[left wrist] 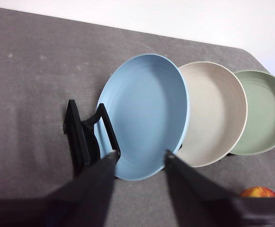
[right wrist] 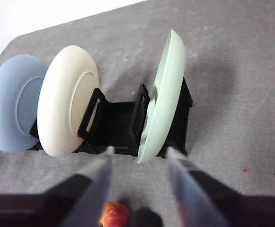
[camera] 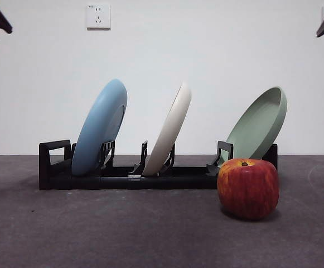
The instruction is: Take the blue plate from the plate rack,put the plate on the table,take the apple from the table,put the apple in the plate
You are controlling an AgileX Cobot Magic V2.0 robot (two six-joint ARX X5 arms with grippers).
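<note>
The blue plate (camera: 100, 127) leans in the left slot of the black plate rack (camera: 128, 173); it also shows in the left wrist view (left wrist: 144, 113) and the right wrist view (right wrist: 12, 104). The red apple (camera: 247, 187) stands on the grey table (camera: 122, 234) in front of the rack's right end. A sliver of the apple shows in the left wrist view (left wrist: 259, 192) and the right wrist view (right wrist: 113, 213). My left gripper (left wrist: 139, 158) is open, high and to the left of the blue plate. My right gripper (right wrist: 138, 153) is open, high and to the right of the green plate and the apple.
A cream-white plate (camera: 170, 129) leans in the rack's middle slot and a sage-green plate (camera: 259, 125) at its right end. The rack's loop handle (camera: 54, 162) is at its left end. A white wall with a socket (camera: 98, 16) stands behind.
</note>
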